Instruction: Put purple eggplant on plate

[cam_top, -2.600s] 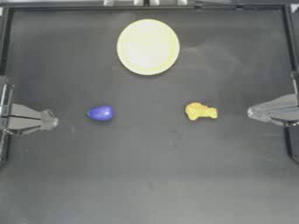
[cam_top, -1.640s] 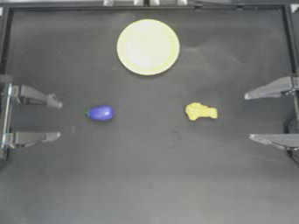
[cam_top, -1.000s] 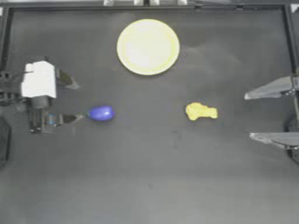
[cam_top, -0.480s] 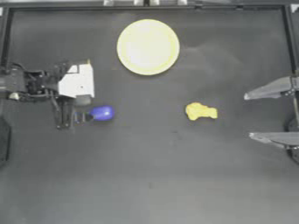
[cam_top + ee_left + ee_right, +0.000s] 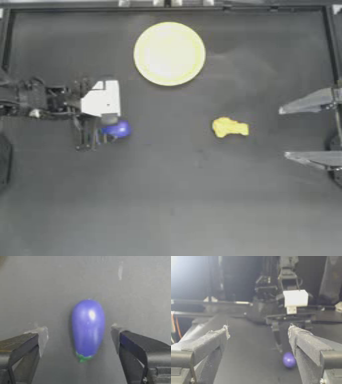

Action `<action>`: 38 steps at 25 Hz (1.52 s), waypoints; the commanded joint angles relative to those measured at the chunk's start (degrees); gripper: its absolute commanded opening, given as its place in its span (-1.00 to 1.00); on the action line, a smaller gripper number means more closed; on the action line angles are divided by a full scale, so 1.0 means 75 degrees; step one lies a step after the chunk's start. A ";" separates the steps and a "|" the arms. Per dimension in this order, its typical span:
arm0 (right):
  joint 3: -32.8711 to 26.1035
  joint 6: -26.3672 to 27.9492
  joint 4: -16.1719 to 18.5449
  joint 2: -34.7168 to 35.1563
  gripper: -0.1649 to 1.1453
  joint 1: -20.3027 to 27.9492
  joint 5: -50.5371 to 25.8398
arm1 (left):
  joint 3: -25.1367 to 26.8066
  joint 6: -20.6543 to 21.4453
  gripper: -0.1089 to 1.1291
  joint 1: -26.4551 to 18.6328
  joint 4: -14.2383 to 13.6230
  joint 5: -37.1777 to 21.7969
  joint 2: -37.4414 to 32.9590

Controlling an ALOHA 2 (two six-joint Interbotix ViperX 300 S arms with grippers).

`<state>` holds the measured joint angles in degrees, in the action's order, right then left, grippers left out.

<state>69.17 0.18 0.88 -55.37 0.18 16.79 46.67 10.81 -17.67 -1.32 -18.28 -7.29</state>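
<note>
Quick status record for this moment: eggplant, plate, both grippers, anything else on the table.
eggplant: lying on the table, between the left gripper's open jaws, not yet gripped
plate: at the table's far middle, nothing on it
left gripper: open, down around the eggplant, jaws apart from it on both sides
right gripper: open, parked at the table's right edge
other: lumpy yellow item right of centre, untouched
task state: eggplant not on plate

The left arm reaches in from the left side. Its left gripper (image 5: 79, 338) points down at the table, the 2 jaws spread wide. The right arm sits drawn back at the right edge; its right gripper (image 5: 308, 130) also has its jaws apart.
</note>
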 commanded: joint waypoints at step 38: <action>-0.0035 0.0012 -0.0023 0.0070 0.79 0.0000 0.0059 | -0.1746 0.0715 -0.30 -0.0398 -0.0105 0.0035 0.0457</action>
<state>69.43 0.18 0.88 -55.28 0.26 16.88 35.95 15.56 -19.25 -1.93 -18.63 -1.23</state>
